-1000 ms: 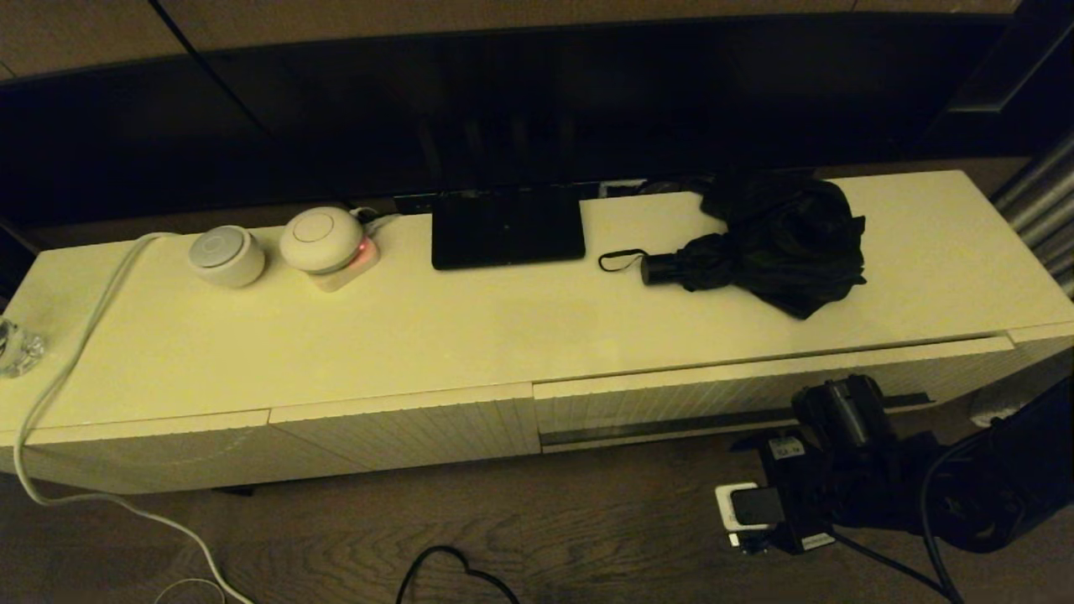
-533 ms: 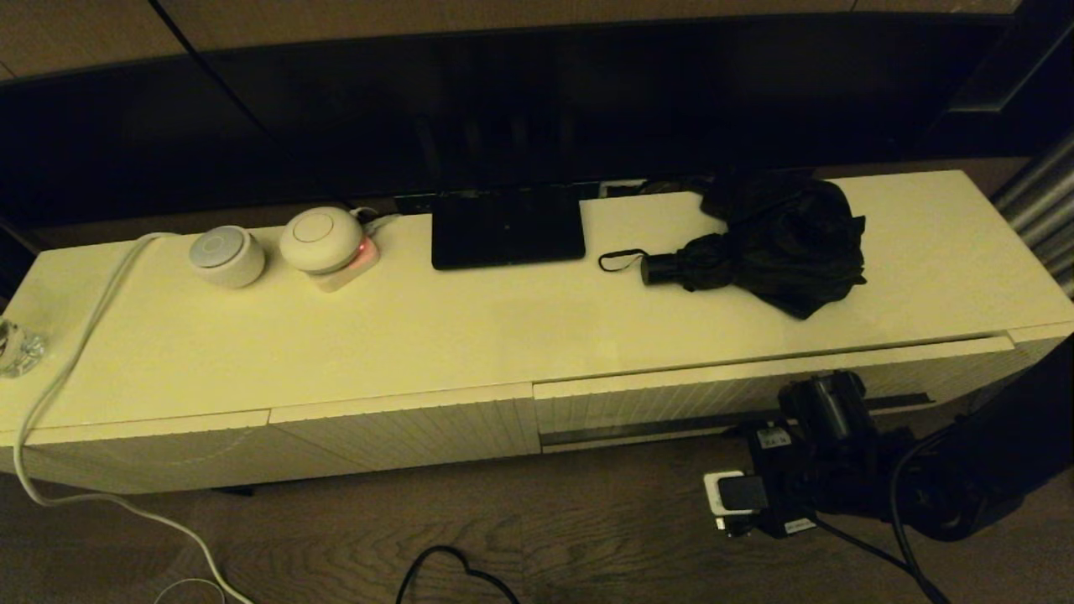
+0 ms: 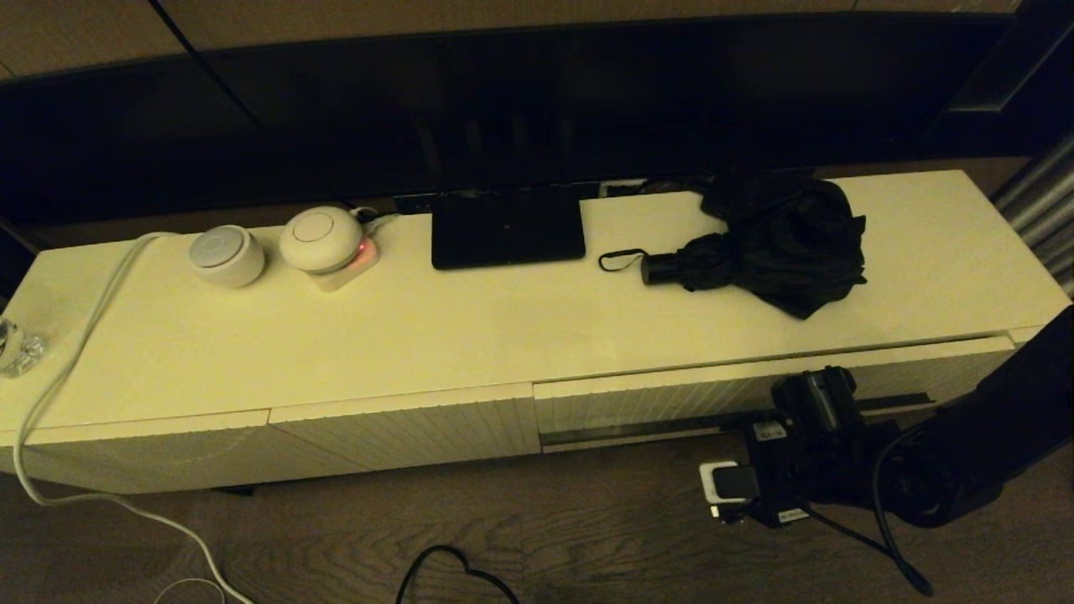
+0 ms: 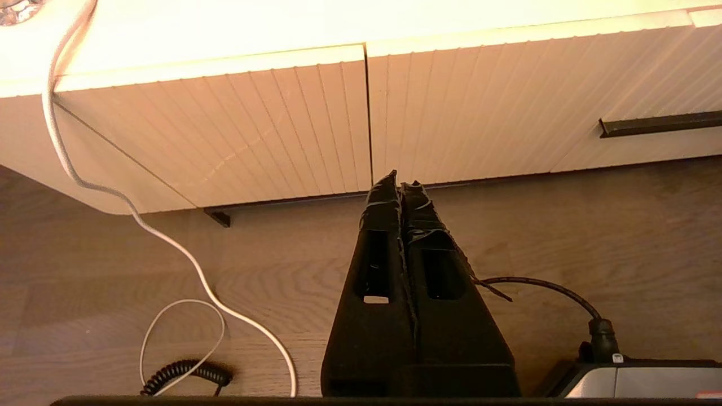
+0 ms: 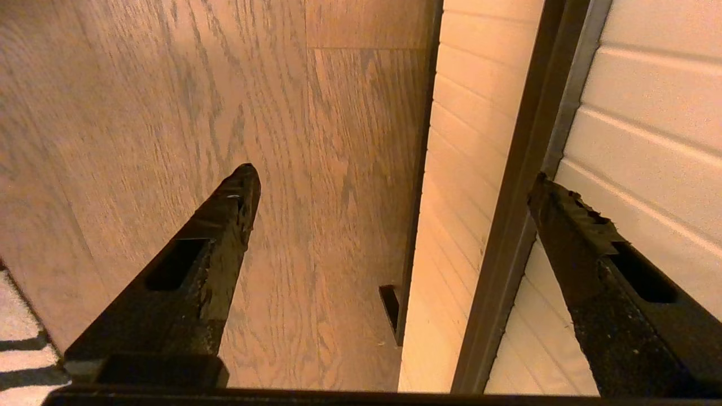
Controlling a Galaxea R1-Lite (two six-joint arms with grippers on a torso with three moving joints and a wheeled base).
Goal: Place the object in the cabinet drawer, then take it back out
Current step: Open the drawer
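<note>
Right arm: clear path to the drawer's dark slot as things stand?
Probably yes. The right tool is open and low in front of the cabinet drawer, its fingers straddling the dark slot; nothing lies between them.

Bare floor (image 3: 587,520) open before cabinet drawer (image 3: 671,398); right gripper (image 5: 395,186) spread wide at dark slot (image 5: 524,186). Umbrella (image 3: 772,243) on desk (image 3: 503,335) above; bare desk surface around it.

left end effector (image 4: 401,181) closed, cabinet drawer (image 4: 541,107) beyond
</note>
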